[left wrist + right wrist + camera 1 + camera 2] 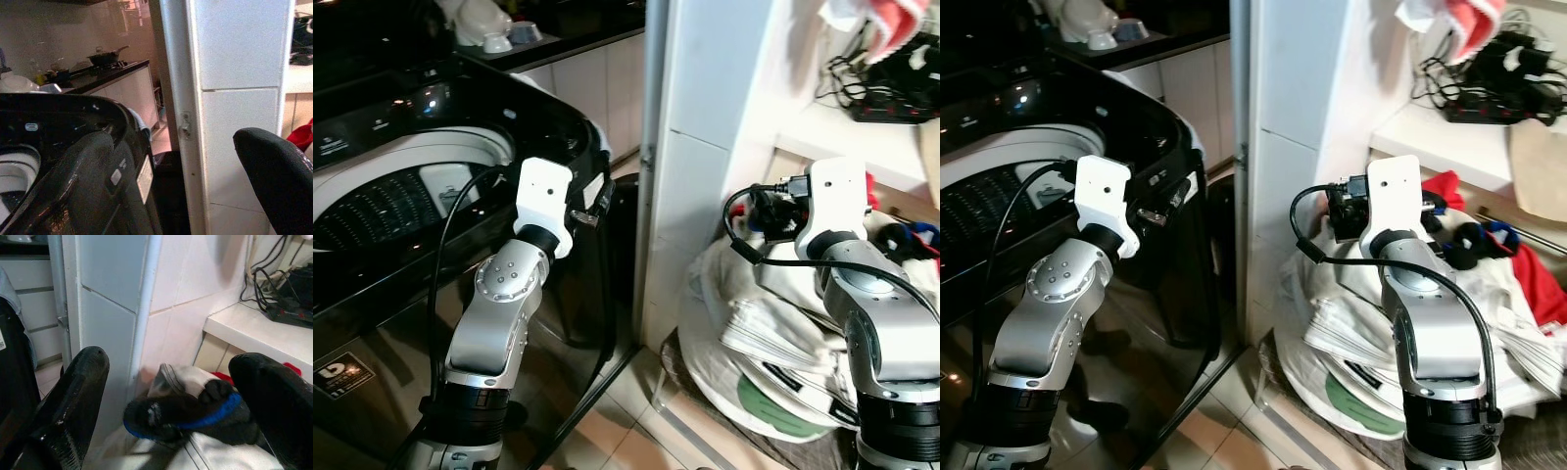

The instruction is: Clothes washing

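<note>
Between the black top-loading washing machine (pixel 460 137) and the white tiled pillar (pixel 1283 147), a narrow strip of tiled floor (pixel 1234 411) is left open. The machine's lid is raised and its dark, perforated drum (pixel 382 196) is exposed. Beside the pillar, under a white shelf (pixel 1449 132) with tangled cables (pixel 1498 69), a heap of mostly white laundry (pixel 1351 323) is piled, with red cloth (pixel 1538 284) at its far side.

The left gripper (pixel 171 181) is held raised beside the machine's rounded glossy corner, its fingers apart with nothing between them. The right gripper (pixel 171 406) is raised above the heap, elbow bent, its fingers spread wide; a dark glove with a blue cuff (pixel 195 413) is seen between them, but it cannot be told whether it is touched.
</note>
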`<state>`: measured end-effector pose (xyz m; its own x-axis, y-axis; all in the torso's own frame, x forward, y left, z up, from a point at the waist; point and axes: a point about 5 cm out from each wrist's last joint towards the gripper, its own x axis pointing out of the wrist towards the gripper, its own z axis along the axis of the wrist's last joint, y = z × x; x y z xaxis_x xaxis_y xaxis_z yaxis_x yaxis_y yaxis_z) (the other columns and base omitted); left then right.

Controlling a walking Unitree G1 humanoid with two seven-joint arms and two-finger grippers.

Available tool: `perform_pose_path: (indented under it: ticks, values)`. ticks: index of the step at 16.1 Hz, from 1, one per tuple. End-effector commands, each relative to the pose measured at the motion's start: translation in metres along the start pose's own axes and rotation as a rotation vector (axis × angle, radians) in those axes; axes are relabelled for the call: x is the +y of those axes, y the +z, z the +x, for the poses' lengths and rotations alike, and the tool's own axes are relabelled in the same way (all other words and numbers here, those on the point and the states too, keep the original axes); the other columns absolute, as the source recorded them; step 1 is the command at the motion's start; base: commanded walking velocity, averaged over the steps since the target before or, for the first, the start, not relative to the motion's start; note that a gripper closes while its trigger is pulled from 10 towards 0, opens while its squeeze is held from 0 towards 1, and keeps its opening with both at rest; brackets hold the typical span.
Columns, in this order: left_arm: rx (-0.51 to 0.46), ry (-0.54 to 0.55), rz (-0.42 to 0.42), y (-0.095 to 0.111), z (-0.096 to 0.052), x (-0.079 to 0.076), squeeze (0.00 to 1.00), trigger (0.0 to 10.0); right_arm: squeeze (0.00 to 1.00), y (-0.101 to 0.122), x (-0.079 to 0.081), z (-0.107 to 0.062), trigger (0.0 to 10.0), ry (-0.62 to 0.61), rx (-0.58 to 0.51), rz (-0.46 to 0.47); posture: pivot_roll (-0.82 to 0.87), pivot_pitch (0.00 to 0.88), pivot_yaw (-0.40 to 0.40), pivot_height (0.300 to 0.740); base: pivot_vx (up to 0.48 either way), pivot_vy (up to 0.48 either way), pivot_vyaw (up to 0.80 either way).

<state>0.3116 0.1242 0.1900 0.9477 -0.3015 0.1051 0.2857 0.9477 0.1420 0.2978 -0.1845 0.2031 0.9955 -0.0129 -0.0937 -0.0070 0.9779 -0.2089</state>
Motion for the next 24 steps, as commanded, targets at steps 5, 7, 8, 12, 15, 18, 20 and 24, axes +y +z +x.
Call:
perform_pose_path:
  ticks: [5,7,8,12,15,18,20,24]
  values:
    - [-0.007,-0.058,0.005,0.003,-0.001,-0.003,0.0,10.0,1.0,-0.002,-0.022,0.0,10.0,-0.073,0.051,0.021,-0.08,0.0,0.017,0.74,0.0,0.0,0.0]
    - [-0.037,-0.164,-0.028,0.008,-0.005,-0.011,0.0,10.0,1.0,-0.007,-0.026,-0.002,10.0,-0.083,0.106,0.002,-0.08,0.0,0.021,0.74,0.0,0.0,0.0]
    - [-0.046,-0.216,-0.038,0.01,-0.007,-0.013,0.0,10.0,1.0,-0.008,-0.028,-0.003,10.0,-0.1,0.128,-0.001,-0.08,0.0,0.022,0.74,0.0,0.0,0.0]
    - [-0.035,-0.52,-0.069,0.012,-0.023,-0.028,0.0,10.0,0.41,-0.02,-0.036,-0.001,10.0,-0.147,0.226,-0.01,-0.08,0.0,0.02,0.74,0.0,0.0,0.0]
    - [-0.033,-0.626,-0.067,0.011,-0.032,-0.035,0.0,10.0,0.0,-0.025,-0.041,0.0,10.0,-0.16,0.253,-0.035,-0.08,0.0,0.023,0.74,0.0,0.0,0.0]
    - [-0.022,-0.663,-0.062,0.012,-0.033,-0.037,0.0,10.0,0.0,-0.036,-0.052,0.003,10.0,-0.175,0.303,-0.048,-0.08,0.0,0.022,0.74,0.0,0.0,0.0]
    - [-0.007,-0.707,-0.056,0.011,-0.036,-0.038,0.0,10.0,0.0,-0.043,-0.056,0.003,6.6,-0.168,0.332,-0.041,-0.08,0.0,0.022,0.74,0.0,0.0,0.0]
    - [-0.004,-0.72,-0.051,0.012,-0.036,-0.038,0.0,10.0,0.0,-0.043,-0.057,0.005,0.0,-0.155,0.328,0.003,-0.07,0.0,0.019,0.74,0.0,0.0,0.0]
